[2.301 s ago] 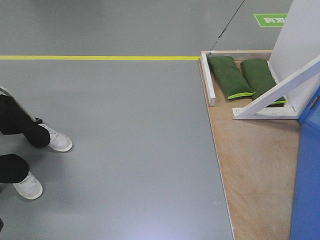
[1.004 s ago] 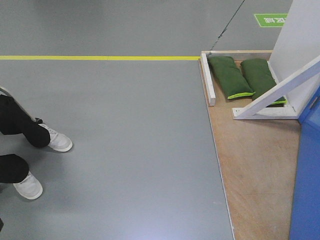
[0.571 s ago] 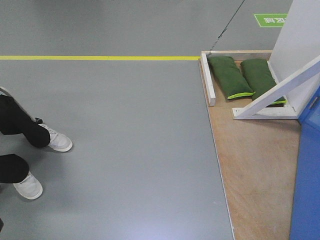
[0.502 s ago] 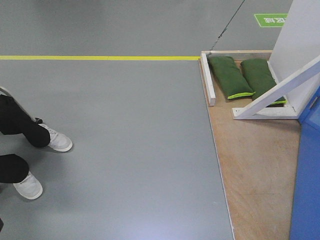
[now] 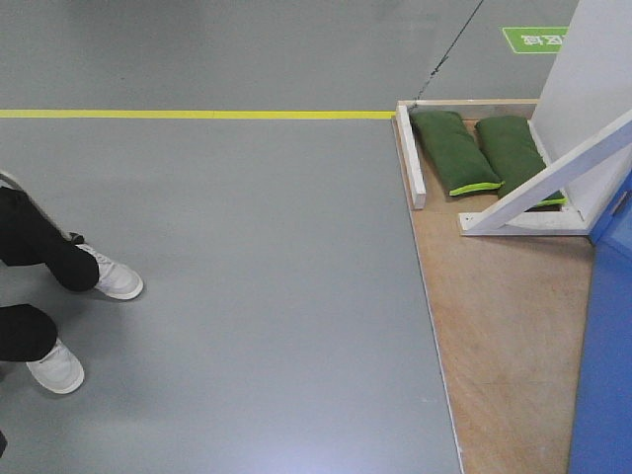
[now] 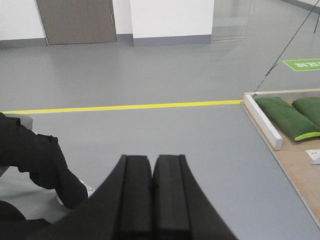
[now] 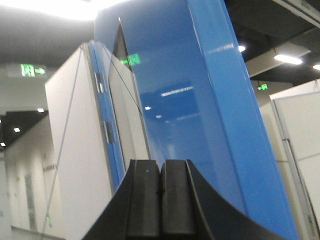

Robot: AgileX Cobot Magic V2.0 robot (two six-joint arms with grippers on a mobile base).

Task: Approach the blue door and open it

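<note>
The blue door (image 7: 200, 110) is seen standing tall just ahead of the right fingers (image 7: 155, 200), which are pressed together, so the right arm is judged nearer than the left fingers (image 6: 146, 200), also pressed together and pointed at the floor (image 6: 175, 135).

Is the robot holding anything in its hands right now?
No. The left gripper and the right gripper are both shut tight and empty, gripping nothing.

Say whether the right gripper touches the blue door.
Cannot tell: in the right wrist view the right gripper overlaps the blue door, hiding any contact or gap.
</note>
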